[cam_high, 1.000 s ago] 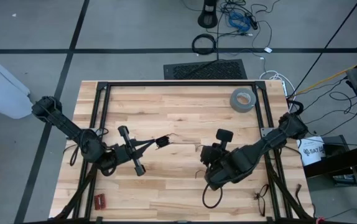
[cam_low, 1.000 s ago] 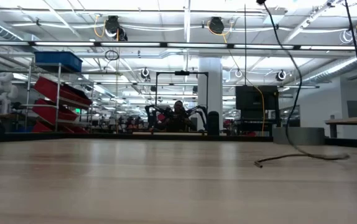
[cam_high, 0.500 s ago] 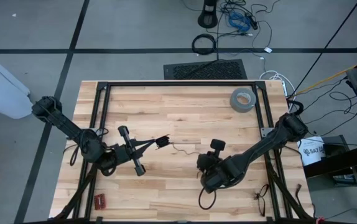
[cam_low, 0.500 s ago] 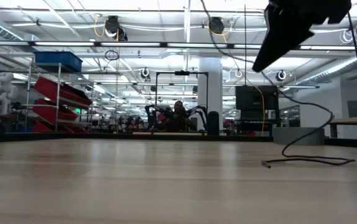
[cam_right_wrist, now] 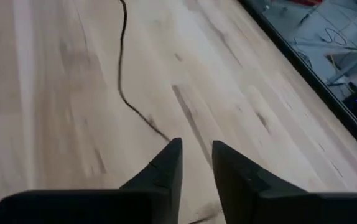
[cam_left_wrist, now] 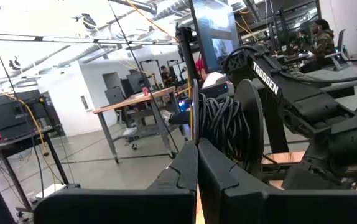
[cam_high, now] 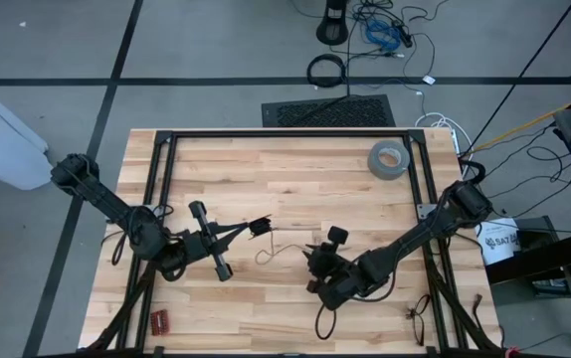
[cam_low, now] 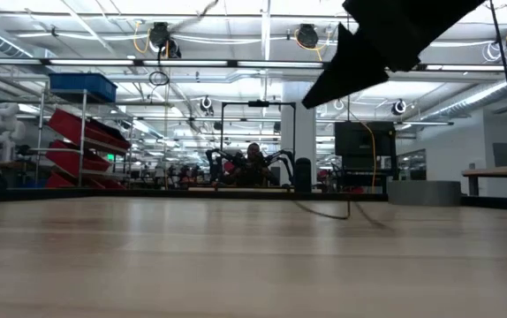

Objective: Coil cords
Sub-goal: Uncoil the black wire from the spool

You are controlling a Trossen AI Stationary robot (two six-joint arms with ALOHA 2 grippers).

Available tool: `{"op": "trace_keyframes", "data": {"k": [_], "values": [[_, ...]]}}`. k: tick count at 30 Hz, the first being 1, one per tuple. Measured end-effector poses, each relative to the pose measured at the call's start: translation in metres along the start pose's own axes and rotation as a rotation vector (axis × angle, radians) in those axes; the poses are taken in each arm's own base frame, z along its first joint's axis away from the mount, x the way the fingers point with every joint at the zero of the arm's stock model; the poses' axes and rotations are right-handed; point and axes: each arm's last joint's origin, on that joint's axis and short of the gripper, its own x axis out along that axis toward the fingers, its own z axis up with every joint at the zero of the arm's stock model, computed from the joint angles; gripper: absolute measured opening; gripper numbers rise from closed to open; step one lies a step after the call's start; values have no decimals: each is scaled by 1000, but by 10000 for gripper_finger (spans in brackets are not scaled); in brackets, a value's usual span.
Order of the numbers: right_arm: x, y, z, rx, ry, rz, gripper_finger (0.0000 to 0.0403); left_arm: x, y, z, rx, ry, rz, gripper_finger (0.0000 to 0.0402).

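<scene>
Wooden planks make up the table [cam_high: 295,169] under both my arms, boxed in by a black frame. Near its middle my right gripper [cam_high: 312,268] hangs low over the boards, its fingers [cam_right_wrist: 166,167] parted with a narrow gap and nothing between them. Just beyond their tips the thin black wire [cam_right_wrist: 124,74] lies loose on the wood, curling toward my left gripper [cam_high: 259,227], whose fingers [cam_left_wrist: 185,171] are pressed together at the wire's other end; whether they pinch it I cannot tell. From my left wrist I read "TROSSEN" in white on the other arm [cam_left_wrist: 272,78]. Farther back, by the right corner, sits a grey tape roll [cam_high: 388,159].
</scene>
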Motion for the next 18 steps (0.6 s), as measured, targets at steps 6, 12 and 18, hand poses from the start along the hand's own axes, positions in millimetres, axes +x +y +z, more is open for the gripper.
{"op": "trace_keyframes", "data": {"k": [6,12,18], "values": [[-1,8,19,-7,-145,20,96,0,0,-1,6,4,-3,1],[-5,11,46,-2,-319,47,102,0,-1,-1,14,9,-6,1],[-4,6,65,25,-432,36,103,0,-1,-1,11,9,-6,1]]}}
